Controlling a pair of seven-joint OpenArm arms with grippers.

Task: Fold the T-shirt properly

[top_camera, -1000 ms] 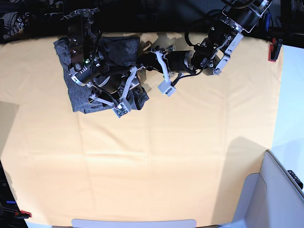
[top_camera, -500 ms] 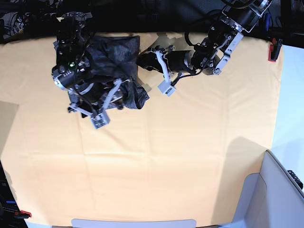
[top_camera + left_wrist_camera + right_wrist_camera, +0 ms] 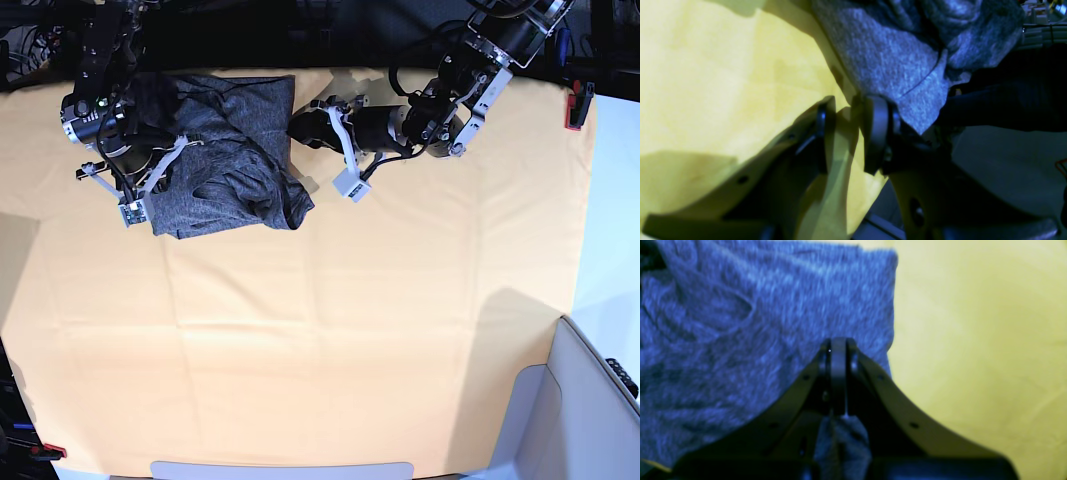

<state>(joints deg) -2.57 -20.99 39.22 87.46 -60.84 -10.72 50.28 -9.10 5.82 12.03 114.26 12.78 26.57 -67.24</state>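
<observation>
Lying bunched and creased at the far left of the plain yellow-orange table cloth (image 3: 330, 340), the dark heather-grey T-shirt of thin speckled knit (image 3: 225, 170) sits in a rough, partly folded heap between the two black robot arms. At its left edge the right gripper (image 3: 128, 212) has its jaws pressed flat together; its wrist view shows a fold of the grey knit (image 3: 773, 323) just behind the closed tips, and whether any fabric is pinched there cannot be told. On the heap's other side, near its far right corner, the left gripper (image 3: 322, 128) is held up above the cloth, jaws standing a little apart with yellow showing between them, one finger (image 3: 877, 133) toward a pointed flap of the shirt (image 3: 893, 66).
</observation>
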